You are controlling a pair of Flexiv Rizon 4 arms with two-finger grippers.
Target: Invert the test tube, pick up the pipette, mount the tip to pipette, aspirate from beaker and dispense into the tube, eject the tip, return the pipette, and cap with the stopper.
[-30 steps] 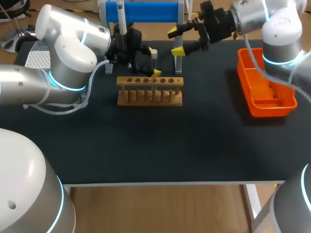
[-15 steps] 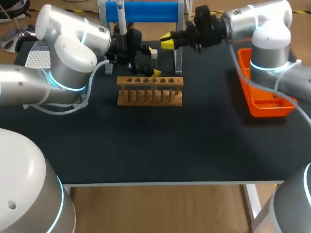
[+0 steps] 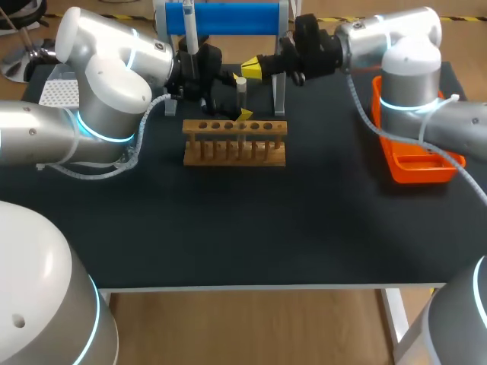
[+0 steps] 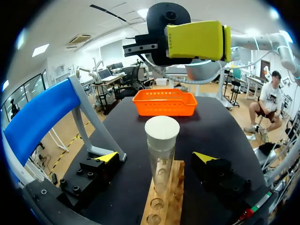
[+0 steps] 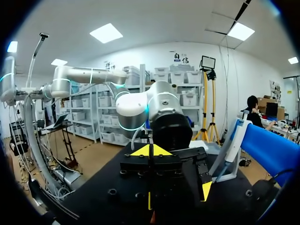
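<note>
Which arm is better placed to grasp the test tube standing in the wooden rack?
Left. The left gripper has open fingers either side of the test tube; the right gripper hangs above, fingers together.

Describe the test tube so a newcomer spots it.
Start at the blue stand at the back; the wooden rack sits before it. The test tube is the lone clear tube upright in it, between the fingers of the left gripper. Its white top stands out; other holes are empty.

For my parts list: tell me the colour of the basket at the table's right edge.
Orange basket, clearest in the head view.
</note>
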